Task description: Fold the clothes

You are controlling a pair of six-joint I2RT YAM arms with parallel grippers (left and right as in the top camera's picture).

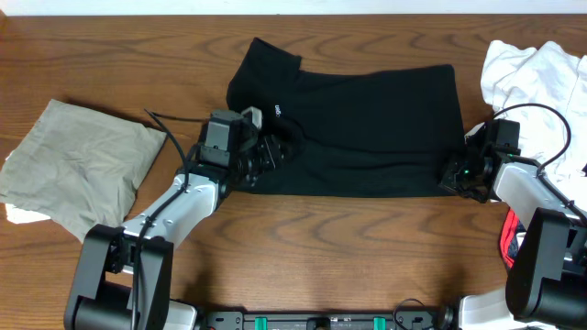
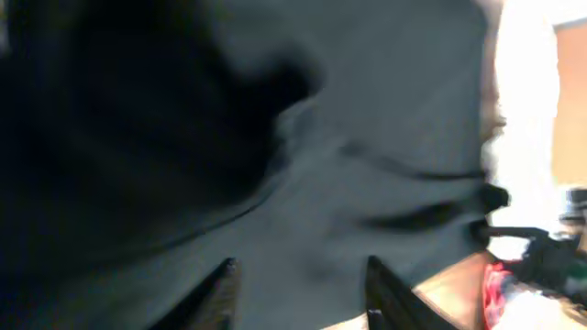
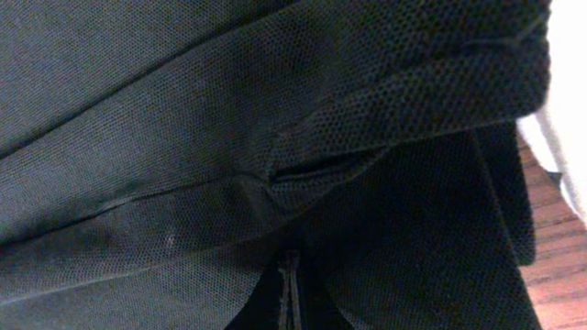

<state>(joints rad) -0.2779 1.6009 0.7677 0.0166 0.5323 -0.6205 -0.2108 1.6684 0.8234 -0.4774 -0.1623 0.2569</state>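
- Toward the far side of the table point(image 1: 321, 247), the black shirt point(image 1: 367, 119) lies spread out flat. Its long side runs left to right, and a small white logo point(image 1: 274, 113) shows near its left end.
- At the shirt's near left edge, the left gripper point(image 1: 271, 151) is moving above the fabric, where the cloth bunches a little.
- From the left wrist camera, its two fingers point(image 2: 223, 291) stand apart with a gap between them, so the jaws are open. Dark cloth fills the view beyond them. The blur does not show whether the cloth touches either finger.
- At the shirt's near right corner, the right gripper point(image 1: 451, 174) sits on the hem.
- From the right wrist camera, its jaws are pressed together. The shirt's fine mesh point(image 3: 275, 183) puckers into a fold just at the tips, so this gripper is clamped on the black shirt.
- Left of the shirt and well apart from it, a khaki garment point(image 1: 78, 165) lies flat in a rough square, slightly wrinkled.
- Just beside the shirt's far right corner, a white garment point(image 1: 537, 78) sits in a crumpled heap.
- Right of the shirt on the near side, a strip of red cloth point(image 1: 507, 243) shows beside the right arm, mostly hidden.
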